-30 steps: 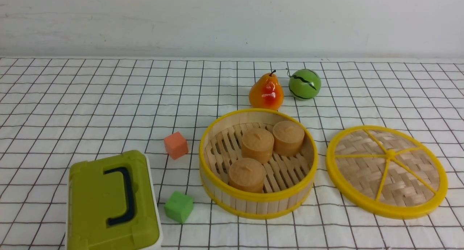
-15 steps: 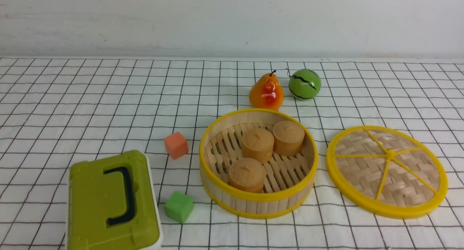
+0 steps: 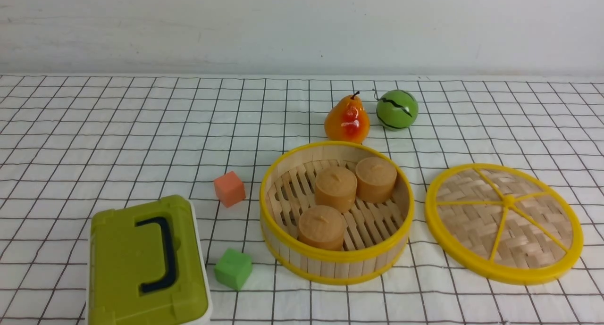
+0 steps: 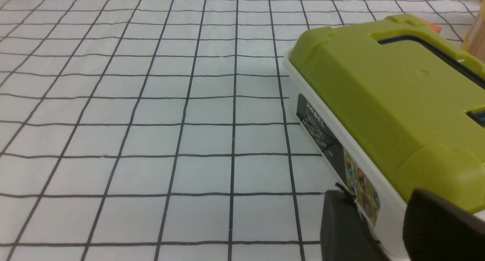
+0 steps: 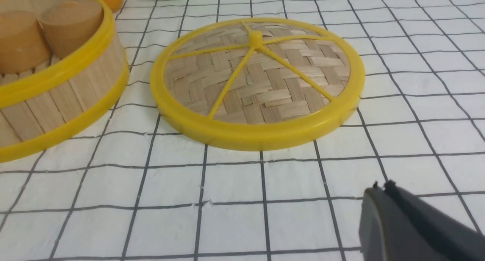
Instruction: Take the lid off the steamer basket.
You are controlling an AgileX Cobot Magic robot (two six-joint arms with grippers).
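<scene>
The lid, a woven bamboo disc with a yellow rim and spokes, lies flat on the checked cloth to the right of the steamer basket, apart from it. The basket is uncovered and holds three brown cylinders. Neither gripper shows in the front view. In the right wrist view the lid and the basket lie ahead of my right gripper, which is shut and empty above bare cloth. My left gripper is open and empty by the side of the olive-green box.
The olive-green box with a dark handle stands at the front left. An orange cube and a green cube lie left of the basket. A pear and a green ball sit behind it. A wall closes the back.
</scene>
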